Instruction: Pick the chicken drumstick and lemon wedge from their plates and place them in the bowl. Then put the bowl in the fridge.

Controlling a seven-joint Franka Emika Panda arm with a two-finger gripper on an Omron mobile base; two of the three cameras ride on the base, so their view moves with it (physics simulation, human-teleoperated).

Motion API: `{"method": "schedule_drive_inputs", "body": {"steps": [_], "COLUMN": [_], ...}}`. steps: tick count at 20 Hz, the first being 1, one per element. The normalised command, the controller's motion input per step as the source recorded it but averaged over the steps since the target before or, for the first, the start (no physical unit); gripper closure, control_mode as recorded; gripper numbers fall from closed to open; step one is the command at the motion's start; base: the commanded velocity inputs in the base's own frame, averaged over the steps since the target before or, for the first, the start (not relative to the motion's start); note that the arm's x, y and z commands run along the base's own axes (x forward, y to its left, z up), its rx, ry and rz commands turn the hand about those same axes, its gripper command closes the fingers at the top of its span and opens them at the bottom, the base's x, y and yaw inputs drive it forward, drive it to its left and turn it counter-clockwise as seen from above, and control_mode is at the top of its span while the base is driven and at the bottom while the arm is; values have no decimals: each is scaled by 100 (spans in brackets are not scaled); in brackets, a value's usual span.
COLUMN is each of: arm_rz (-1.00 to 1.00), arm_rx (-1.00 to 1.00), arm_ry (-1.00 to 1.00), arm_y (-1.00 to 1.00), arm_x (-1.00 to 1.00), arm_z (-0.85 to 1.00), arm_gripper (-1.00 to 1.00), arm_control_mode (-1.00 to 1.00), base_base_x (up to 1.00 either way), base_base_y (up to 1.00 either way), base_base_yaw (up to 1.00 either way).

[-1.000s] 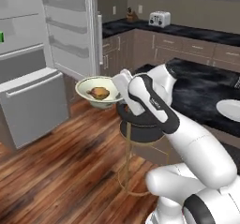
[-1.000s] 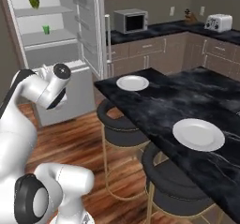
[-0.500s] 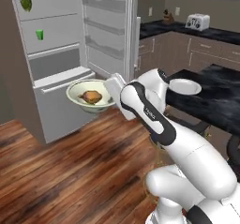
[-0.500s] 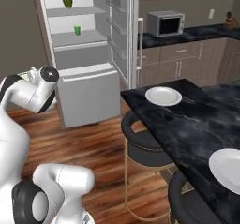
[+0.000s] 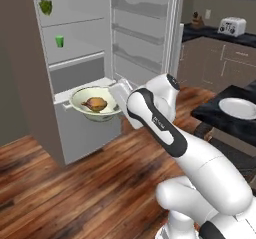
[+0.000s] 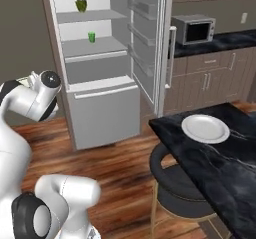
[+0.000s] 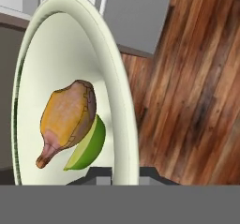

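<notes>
Before open fridge (image 5: 75, 43), claw (image 5: 118, 94) gripping bowl (image 5: 80, 100), no writing legible

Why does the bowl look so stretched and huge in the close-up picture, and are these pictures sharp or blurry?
Hand view: the bowl sits very close and edge-on, so it looks tall and stretched; the chicken drumstick and lemon wedge inside are crisp. Left base view: soft, slightly blurred, flat even light, the bowl looks round there. Right base view: equally soft, faint shadows, mild sheen on the black counter.

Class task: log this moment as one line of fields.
gripper: shut on bowl | contents: drumstick, lemon wedge | position: before open fridge
</notes>
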Motion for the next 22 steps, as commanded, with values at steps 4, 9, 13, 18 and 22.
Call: {"method": "schedule_drive_inputs", "body": {"steps": [4, 9, 13, 18, 22], "arm_rz": [0, 0, 0, 0, 0], "arm_rx": [0, 0, 0, 0, 0], "arm_ry": [0, 0, 0, 0, 0], "arm_y": [0, 0, 0, 0, 0], "arm_x": [0, 0, 0, 0, 0], "arm_z": [0, 0, 0, 0, 0], "arm_gripper": [100, 100, 100, 100, 100], "arm_control_mode": [100, 100, 100, 100, 100], "base_base_x": [82, 75, 70, 64, 53], "base_base_y": [25, 11, 10, 2, -18], "base_base_yaw": [2, 0, -4, -6, 0]}}
